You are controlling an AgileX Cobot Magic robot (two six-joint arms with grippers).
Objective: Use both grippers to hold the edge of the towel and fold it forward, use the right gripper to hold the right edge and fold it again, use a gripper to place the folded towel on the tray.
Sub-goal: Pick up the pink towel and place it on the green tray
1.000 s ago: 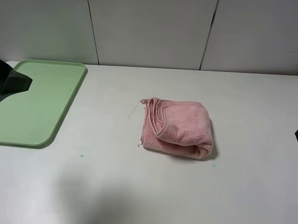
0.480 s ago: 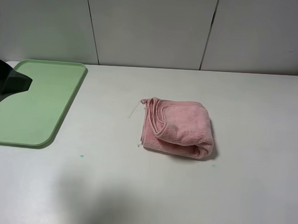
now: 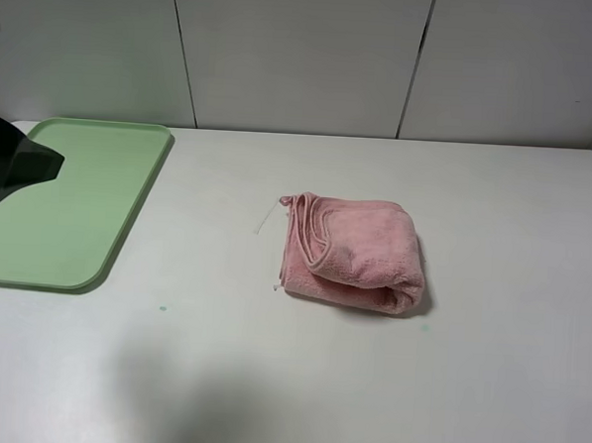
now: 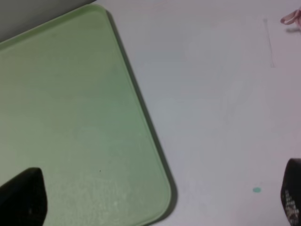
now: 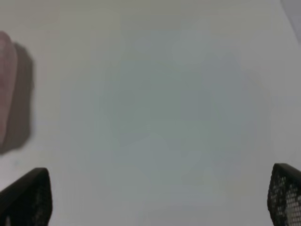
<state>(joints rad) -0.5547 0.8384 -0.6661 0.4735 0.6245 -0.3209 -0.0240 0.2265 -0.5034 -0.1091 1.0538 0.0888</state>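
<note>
Exterior high view: the towel [image 3: 352, 252] sits folded up mid worktop [image 3: 268, 379], w/ the tray [image 3: 89, 191] at its 9 o'clock. Folds look done; the move onto the tray is left. Left pincer [image 4: 156, 195] & right pincer [image 5: 155, 195] are both spread wide, holding nothing.
</note>
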